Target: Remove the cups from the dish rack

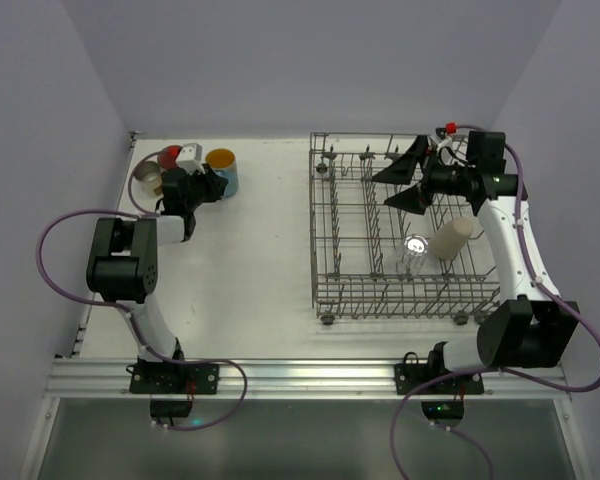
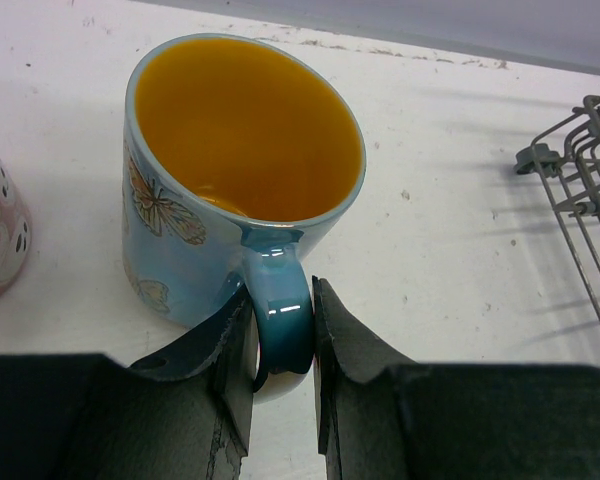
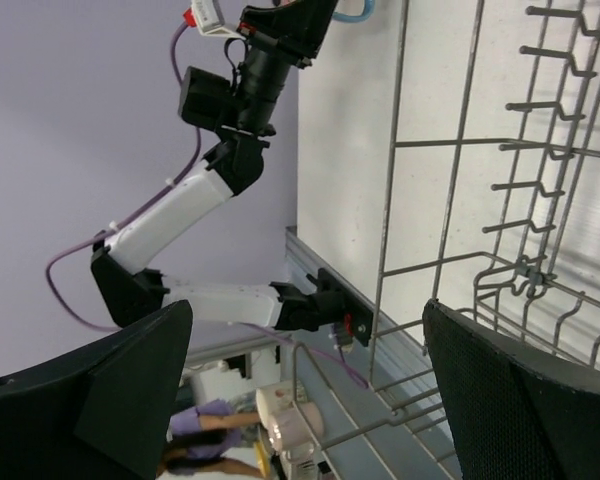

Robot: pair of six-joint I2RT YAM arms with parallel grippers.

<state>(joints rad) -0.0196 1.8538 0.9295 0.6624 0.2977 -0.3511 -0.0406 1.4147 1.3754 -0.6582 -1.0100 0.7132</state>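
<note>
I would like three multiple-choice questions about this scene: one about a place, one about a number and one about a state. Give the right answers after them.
1. Where is the blue mug relative to the dish rack?
A) inside it
B) on the table, to its left
C) above it, in the right jaws

2. How many cups are in the rack?
A) none
B) four
C) two

3. How do the right jaws stand?
A) wide open, gripping nothing
B) shut on a cup
C) shut on a wire

Answers:
1 B, it stands on the white table with the left jaws on its handle.
2 C, only the glass tumbler and the beige cup are inside.
3 A, they are spread far apart.
</note>
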